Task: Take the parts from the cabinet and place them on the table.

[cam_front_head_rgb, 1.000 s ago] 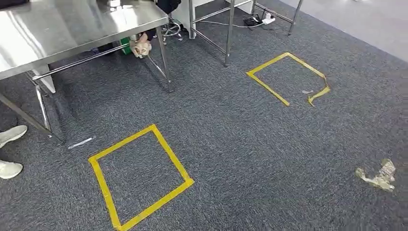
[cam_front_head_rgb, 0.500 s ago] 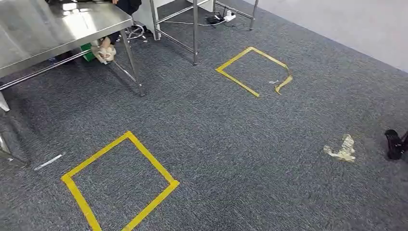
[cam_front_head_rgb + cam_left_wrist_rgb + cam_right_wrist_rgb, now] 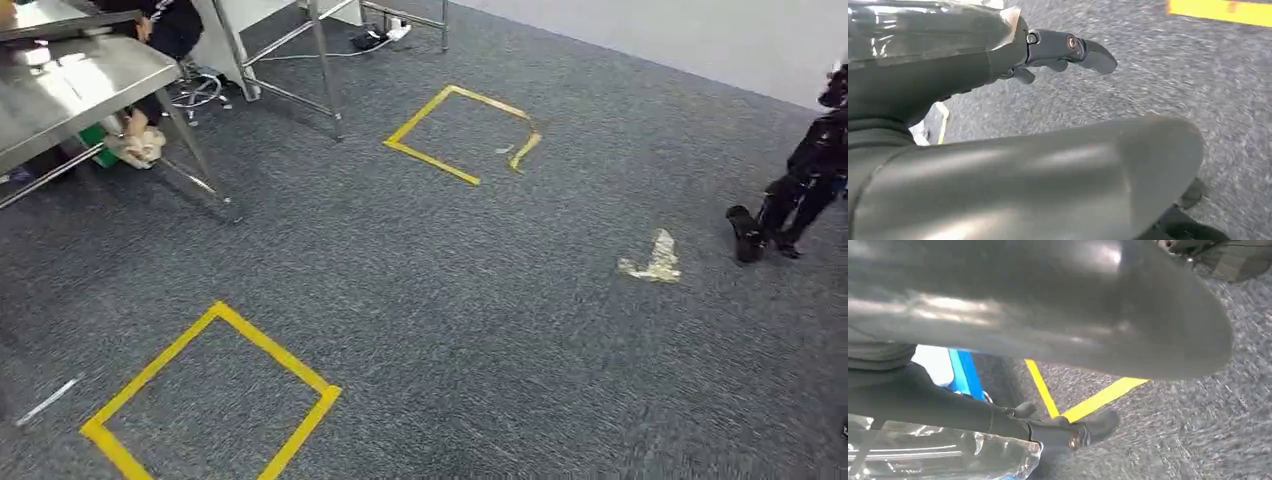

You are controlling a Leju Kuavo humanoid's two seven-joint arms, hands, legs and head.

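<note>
Parts lay nowhere near your left hand (image 3: 1068, 50) or right hand (image 3: 1068, 432), both apparently empty, so their handling went unjudged.

Head view, grey carpet: two yellow tape squares, one near (image 3: 210, 395) and one far (image 3: 462, 133) with a torn corner; one steel table (image 3: 75, 85); one further metal frame (image 3: 320, 60); one crumpled scrap of tape (image 3: 655, 260); one seated person (image 3: 165, 25); one pale strip (image 3: 48, 400).
</note>
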